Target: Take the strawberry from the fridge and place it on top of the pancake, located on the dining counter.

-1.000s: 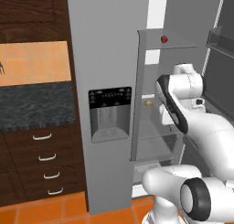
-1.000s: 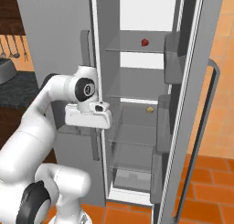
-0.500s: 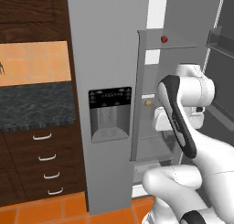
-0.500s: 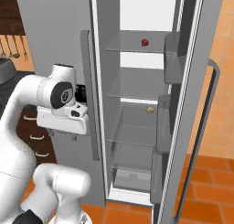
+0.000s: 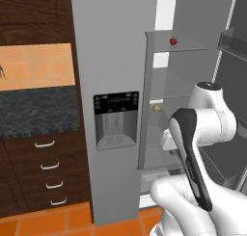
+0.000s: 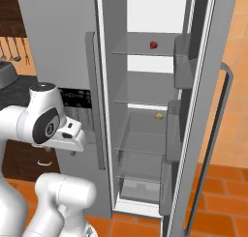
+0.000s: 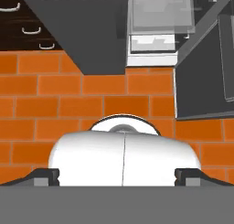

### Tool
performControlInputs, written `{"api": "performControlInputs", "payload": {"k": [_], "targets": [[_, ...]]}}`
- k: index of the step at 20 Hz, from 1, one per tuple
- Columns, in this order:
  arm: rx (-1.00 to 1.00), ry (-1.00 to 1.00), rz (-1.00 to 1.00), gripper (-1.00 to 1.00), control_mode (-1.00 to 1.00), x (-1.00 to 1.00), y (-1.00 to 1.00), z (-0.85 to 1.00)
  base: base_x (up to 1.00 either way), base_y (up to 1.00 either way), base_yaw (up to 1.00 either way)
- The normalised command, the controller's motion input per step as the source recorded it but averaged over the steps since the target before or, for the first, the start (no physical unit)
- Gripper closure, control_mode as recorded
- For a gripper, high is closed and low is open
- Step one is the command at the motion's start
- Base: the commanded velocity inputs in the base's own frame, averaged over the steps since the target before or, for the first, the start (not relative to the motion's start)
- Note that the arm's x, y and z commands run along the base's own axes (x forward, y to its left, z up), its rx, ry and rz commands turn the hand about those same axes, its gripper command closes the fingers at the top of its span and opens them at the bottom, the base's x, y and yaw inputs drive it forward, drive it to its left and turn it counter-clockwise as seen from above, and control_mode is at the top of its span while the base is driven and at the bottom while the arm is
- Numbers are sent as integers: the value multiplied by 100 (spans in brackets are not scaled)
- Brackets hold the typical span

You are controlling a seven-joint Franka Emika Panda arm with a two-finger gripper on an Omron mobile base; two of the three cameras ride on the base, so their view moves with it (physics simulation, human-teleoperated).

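the fridge (image 5: 116, 61) top is cut off by the frame.

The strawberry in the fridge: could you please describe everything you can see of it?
The strawberry is a tiny, roundish, dark-red fruit resting on the upper glass shelf of the open fridge, towards the shelf's right side in the right base view. It sits alone and nothing but the shelf touches it. A small yellowish lump lies two shelves lower. Finer surface detail is too small to tell.
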Motion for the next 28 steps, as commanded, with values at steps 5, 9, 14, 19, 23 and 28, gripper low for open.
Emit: {"api": "performControlInputs", "payload": {"k": [5, 9, 14, 19, 23, 28], "targets": [[0, -1, -2, -100, -100, 11, -7, -2, 0, 0, 0], [0, 0, 0, -100, -100, 6, 0, 0, 0, 0, 0], [0, 0, 0, -100, 100, 15, 0, 0, 22, -1, 0], [0, 0, 0, -100, 100, 0, 0, 0, 61, -1, 4], [0, 0, 0, -100, 100, 0, 0, 0, 18, -11, 14], [0, 0, 0, -100, 100, 0, 0, 0, 0, -25, -11]]}}
